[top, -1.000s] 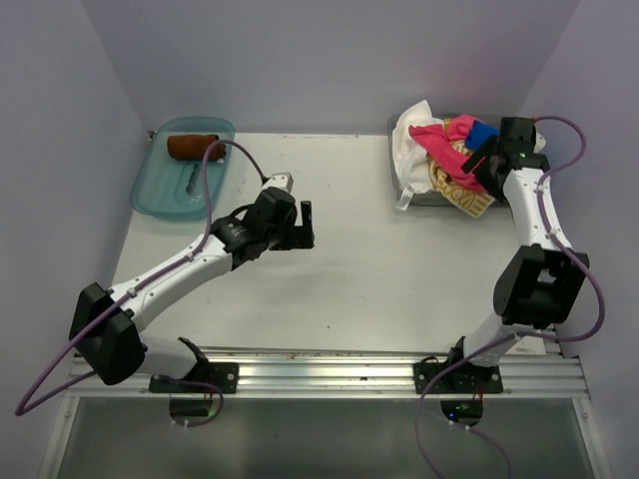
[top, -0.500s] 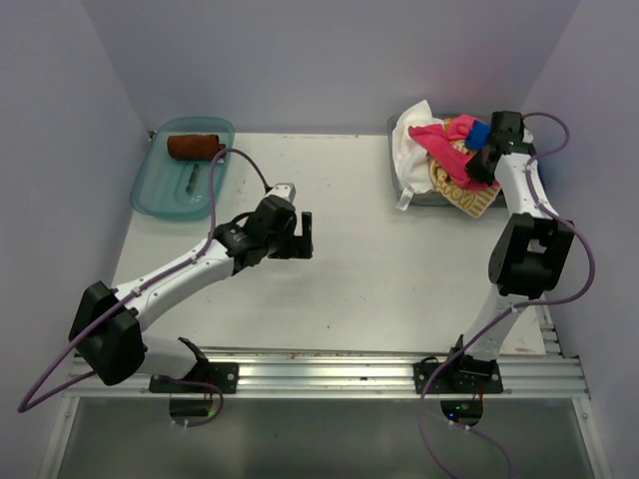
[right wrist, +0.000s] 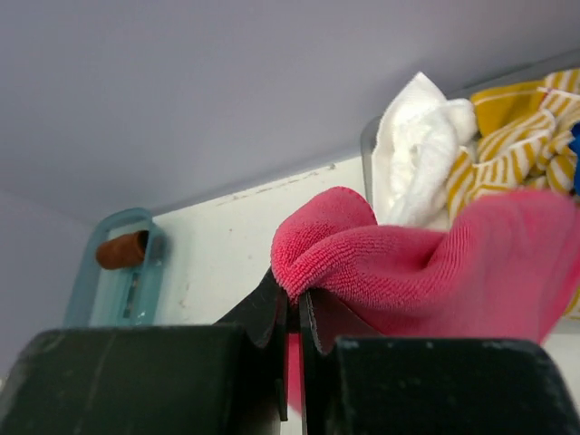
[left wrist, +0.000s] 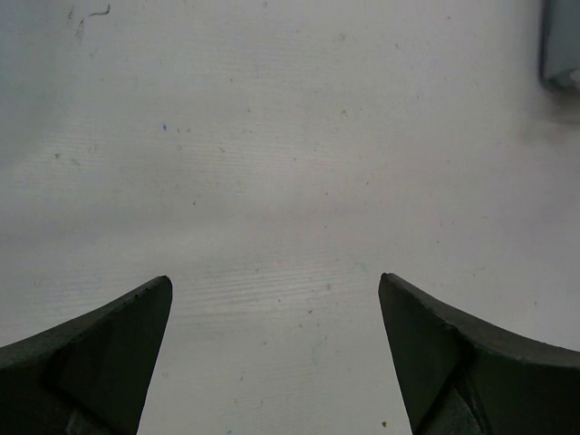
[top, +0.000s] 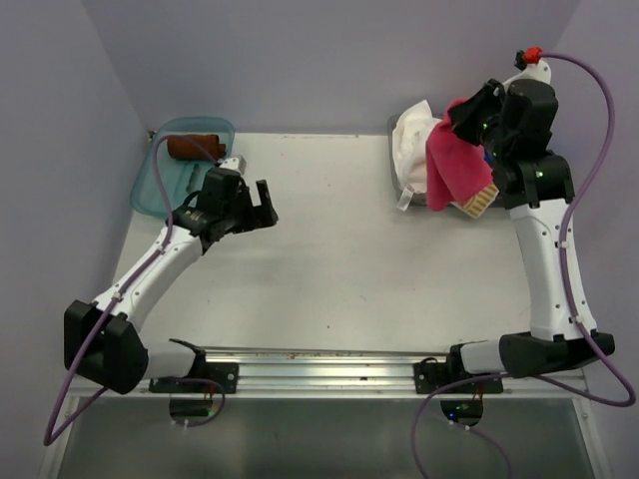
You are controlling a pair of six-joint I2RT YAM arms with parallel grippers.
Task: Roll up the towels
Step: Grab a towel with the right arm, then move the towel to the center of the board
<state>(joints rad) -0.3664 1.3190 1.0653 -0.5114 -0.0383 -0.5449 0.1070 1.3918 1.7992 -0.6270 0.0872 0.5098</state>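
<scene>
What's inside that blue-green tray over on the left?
A rolled rust-brown towel lies at the far end of the teal tray. From above, the left arm covers part of the tray's near half, so anything under it is hidden.

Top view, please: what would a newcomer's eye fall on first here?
The pink towel, hanging from the shut right gripper by the towel pile at the far right. Next, the rolled brown towel in the teal tray at the far left, and the left gripper, open over the table.
</scene>
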